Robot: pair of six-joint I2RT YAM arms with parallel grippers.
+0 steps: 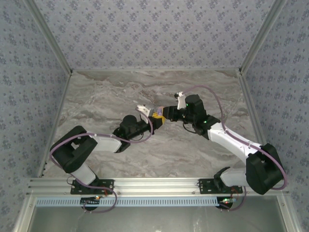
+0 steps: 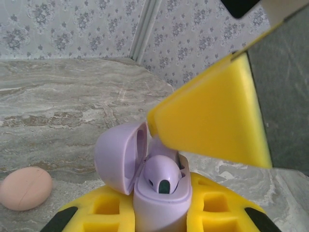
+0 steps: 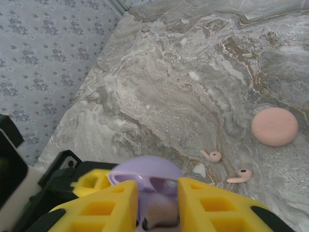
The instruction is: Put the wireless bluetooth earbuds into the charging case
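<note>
Charging case (image 2: 161,200) is pinched upright in the left gripper (image 2: 159,220), lid (image 2: 118,157) flipped open, I guess so the right gripper (image 3: 157,203) can work from above; those jaws straddle it slightly apart, can't tell if gripping. Left wrist shows a lilac earbud (image 2: 163,173) seated inside; right wrist shows stray pink earbuds (image 3: 211,155).

Left arm (image 1: 96,145) and right arm (image 1: 231,137) bent inward, wrists close together — left claw (image 2: 161,212) clamped tight, right claw (image 3: 157,203) slightly parted.
</note>
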